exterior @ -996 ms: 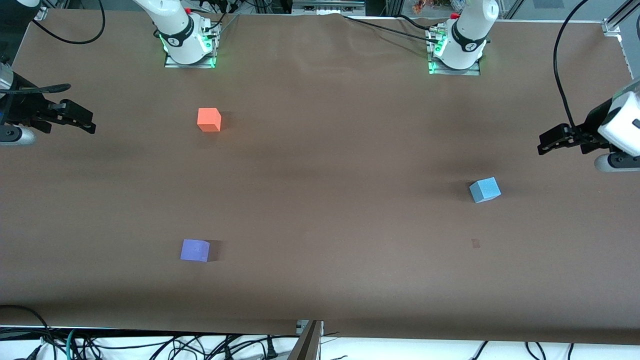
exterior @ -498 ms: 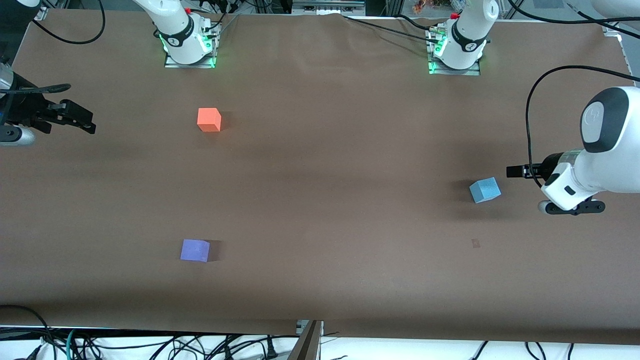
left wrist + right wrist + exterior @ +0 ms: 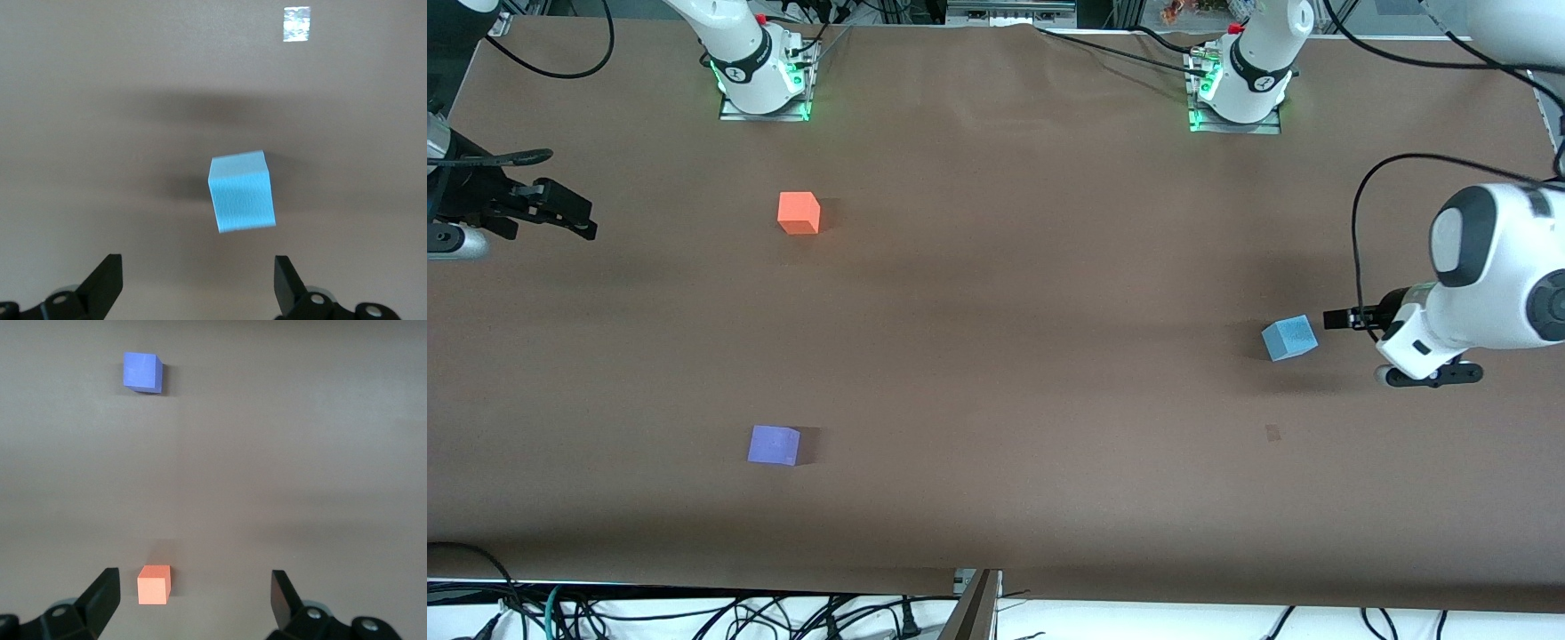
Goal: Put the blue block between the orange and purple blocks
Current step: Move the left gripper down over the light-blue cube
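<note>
The blue block point(image 3: 1288, 338) sits on the brown table toward the left arm's end; it also shows in the left wrist view point(image 3: 241, 191). My left gripper point(image 3: 1338, 318) is open and empty, still well above the table, short of the blue block. The orange block point(image 3: 799, 213) lies near the right arm's base, and the purple block point(image 3: 774, 444) lies nearer the front camera. Both show in the right wrist view, orange point(image 3: 154, 584) and purple point(image 3: 142, 372). My right gripper point(image 3: 574, 216) is open and empty, waiting at the right arm's end of the table.
The brown table cover point(image 3: 996, 356) spreads between the blocks. A small dark mark point(image 3: 1272, 433) lies on it, nearer the front camera than the blue block. Cables hang along the table's near edge point(image 3: 783, 613).
My left arm has swung down from the table's end and brought its gripper toward the blue block, still well above the table. The blocks and the right arm have not moved.
</note>
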